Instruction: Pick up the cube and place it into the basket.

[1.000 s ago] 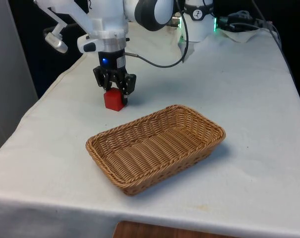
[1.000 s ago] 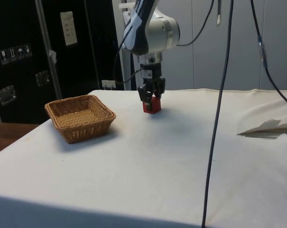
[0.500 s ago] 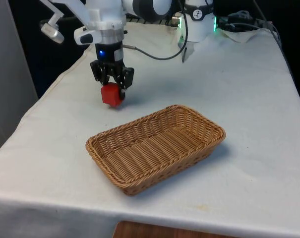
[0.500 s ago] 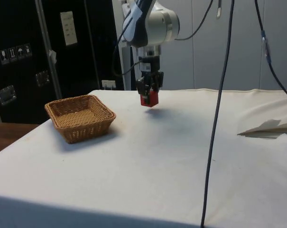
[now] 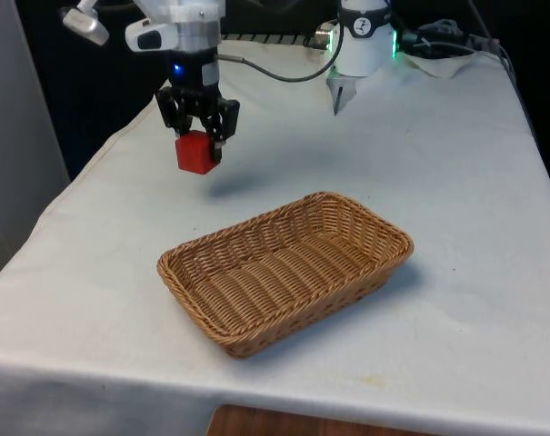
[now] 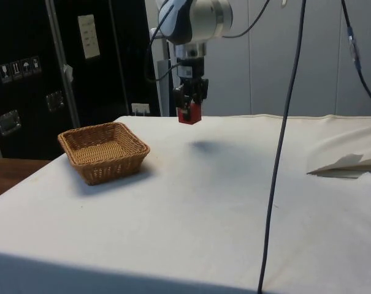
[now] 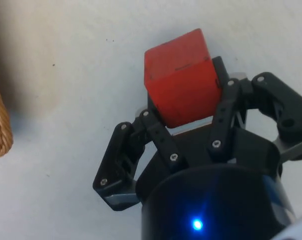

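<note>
Holding the red cube (image 5: 194, 153) clamped in my pincer (image 5: 197, 138), I have it in the air above the table (image 5: 456, 182), clear of the white cloth, with its shadow lying on the cloth below. The basket (image 5: 286, 271) sits well apart, nearer the front edge, with nothing in it. I judge the pickup done and the carry in hand. Next I must travel over the basket's rim, lower into its middle, and only then let go.
</note>
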`<act>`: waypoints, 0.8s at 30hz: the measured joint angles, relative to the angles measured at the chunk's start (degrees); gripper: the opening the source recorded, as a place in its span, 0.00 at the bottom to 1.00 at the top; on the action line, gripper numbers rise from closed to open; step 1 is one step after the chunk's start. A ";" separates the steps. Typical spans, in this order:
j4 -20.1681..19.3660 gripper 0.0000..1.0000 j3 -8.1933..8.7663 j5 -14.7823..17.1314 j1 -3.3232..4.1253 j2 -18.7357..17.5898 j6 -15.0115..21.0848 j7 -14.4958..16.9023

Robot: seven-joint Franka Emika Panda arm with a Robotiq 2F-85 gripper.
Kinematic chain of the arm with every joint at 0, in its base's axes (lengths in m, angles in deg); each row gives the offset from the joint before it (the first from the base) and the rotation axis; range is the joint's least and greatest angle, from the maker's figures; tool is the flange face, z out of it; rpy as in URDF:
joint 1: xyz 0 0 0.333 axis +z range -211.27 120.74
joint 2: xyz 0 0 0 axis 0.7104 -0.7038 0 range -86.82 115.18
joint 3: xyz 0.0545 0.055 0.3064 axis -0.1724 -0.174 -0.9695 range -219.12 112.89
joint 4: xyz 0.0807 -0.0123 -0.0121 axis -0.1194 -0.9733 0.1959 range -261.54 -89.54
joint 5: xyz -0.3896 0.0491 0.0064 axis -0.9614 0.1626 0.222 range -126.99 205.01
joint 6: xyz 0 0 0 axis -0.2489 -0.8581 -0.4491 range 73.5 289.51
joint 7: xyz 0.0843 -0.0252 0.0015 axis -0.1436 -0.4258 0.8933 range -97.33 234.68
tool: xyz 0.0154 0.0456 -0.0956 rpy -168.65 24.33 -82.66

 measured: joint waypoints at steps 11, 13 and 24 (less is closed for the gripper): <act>0.17 0.00 0.63 -2.69 0.00 2.41 -0.63 -0.40; 0.23 0.00 0.80 -3.21 0.00 2.92 -0.86 -0.40; 0.52 0.00 1.38 -6.59 0.00 5.39 -2.12 -0.40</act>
